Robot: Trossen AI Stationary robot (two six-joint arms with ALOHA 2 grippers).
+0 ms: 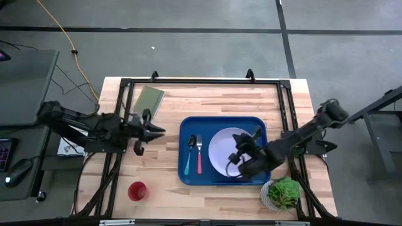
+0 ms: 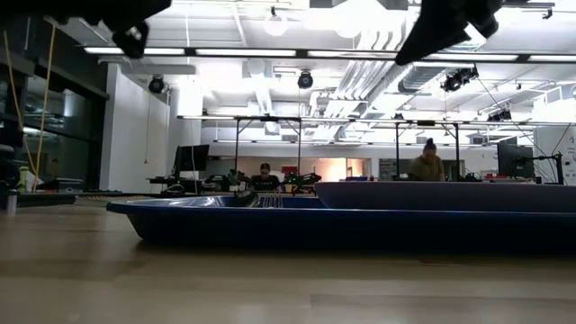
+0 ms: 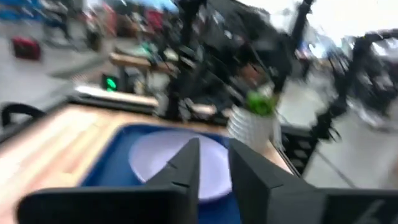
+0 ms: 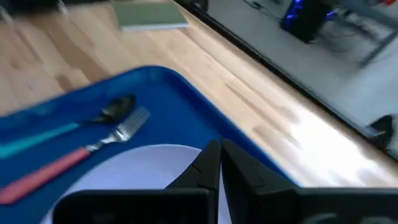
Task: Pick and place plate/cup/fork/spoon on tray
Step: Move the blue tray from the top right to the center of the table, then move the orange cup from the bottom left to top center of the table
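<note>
A: How far along are we getting?

B: We are seeing the plate (image 1: 227,150), the spoon (image 1: 190,154) and the fork (image 1: 199,154) already lying in the tray (image 1: 188,125). The cup (image 1: 137,191) is still standing on the table (image 1: 169,107), well apart from it.

A: And our arms?

B: Our right gripper (image 1: 235,158) is hovering over the plate's edge, fingers nearly together, holding nothing. Our left gripper (image 1: 157,130) is moving quickly left of the tray, fingers slightly parted, empty.
</note>
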